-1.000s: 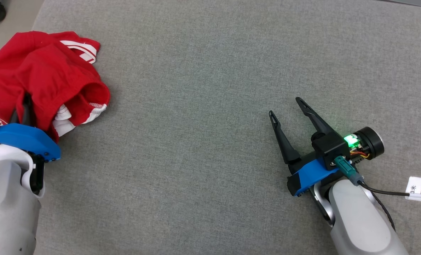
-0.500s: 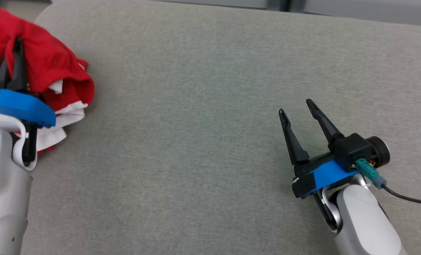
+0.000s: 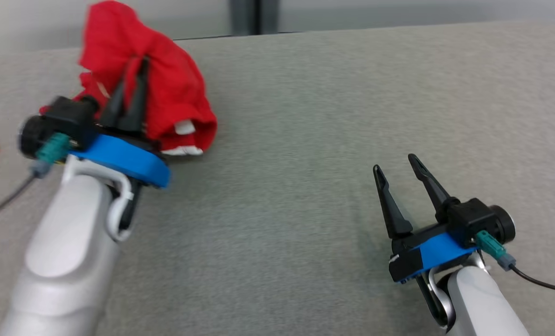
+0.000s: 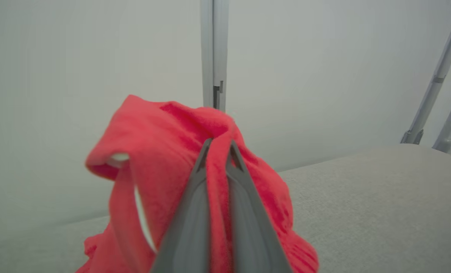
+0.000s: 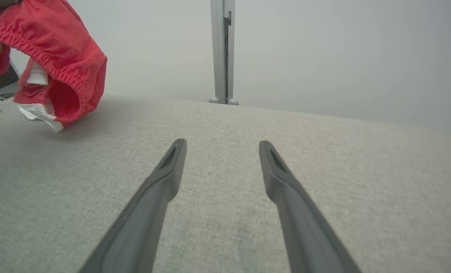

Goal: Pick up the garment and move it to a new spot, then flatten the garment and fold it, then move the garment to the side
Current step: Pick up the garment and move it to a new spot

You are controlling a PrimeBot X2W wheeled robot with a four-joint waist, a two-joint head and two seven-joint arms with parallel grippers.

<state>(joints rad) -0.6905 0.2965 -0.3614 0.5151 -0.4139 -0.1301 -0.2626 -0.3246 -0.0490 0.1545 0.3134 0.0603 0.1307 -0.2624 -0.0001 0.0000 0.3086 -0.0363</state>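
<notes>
- Closest to you, the right gripper sits low over the grey padded table. Its fingers are spread wide with nothing between them.
- Further out on your left, the left gripper is pinched tight on a fold of the red garment, tips pointing level toward the far edge.
- The garment hangs off it in a bunched lump over the table's far left part. The white trim at the bottom is at or just off the surface, can't tell which.
- I'd say you're mid step one: grabbed and lifted, not set down yet. Flattening, folding and the move aside are all left.
- Past the far edge there's a pale wall and a grey post.
</notes>
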